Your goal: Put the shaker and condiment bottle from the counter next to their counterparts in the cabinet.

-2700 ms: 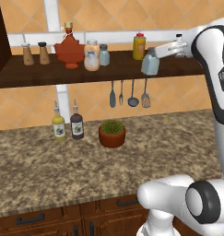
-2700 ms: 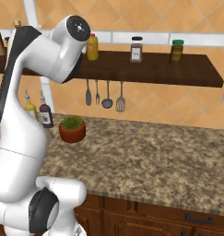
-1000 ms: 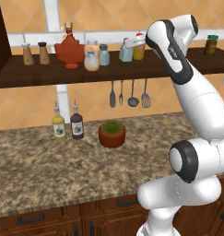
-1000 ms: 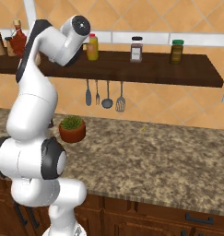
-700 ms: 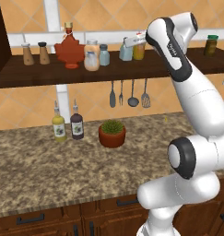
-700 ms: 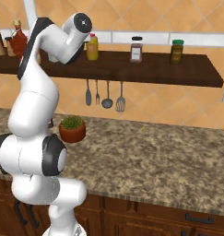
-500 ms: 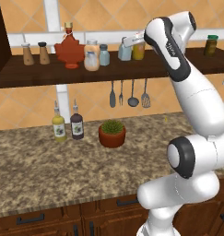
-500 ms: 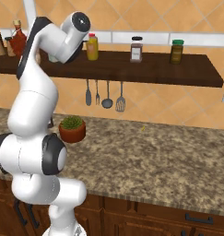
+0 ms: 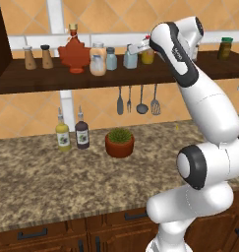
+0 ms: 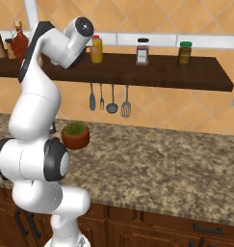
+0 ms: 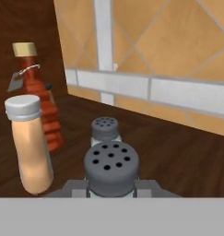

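My gripper is shut on the pale blue-grey shaker, holding it low over the cabinet shelf. In the hand view the shaker's dotted grey cap sits between my fingertips, in my gripper. Just beyond it stands its lookalike shaker, which in the left base view is just left of the held one. The peach condiment bottle stands on the shelf beside the red maple-leaf bottle. Both show at the left of the hand view, the condiment bottle in front of the maple-leaf bottle.
Two brown shakers stand at the shelf's left end. A yellow bottle, a brown jar and a green jar stand further right. Utensils hang under the shelf. Two thin-necked bottles and a potted plant are on the counter.
My gripper has carried the shaker leftward along the shelf, closer to the lookalike shaker. The arm has swung up and over since the earliest frame.
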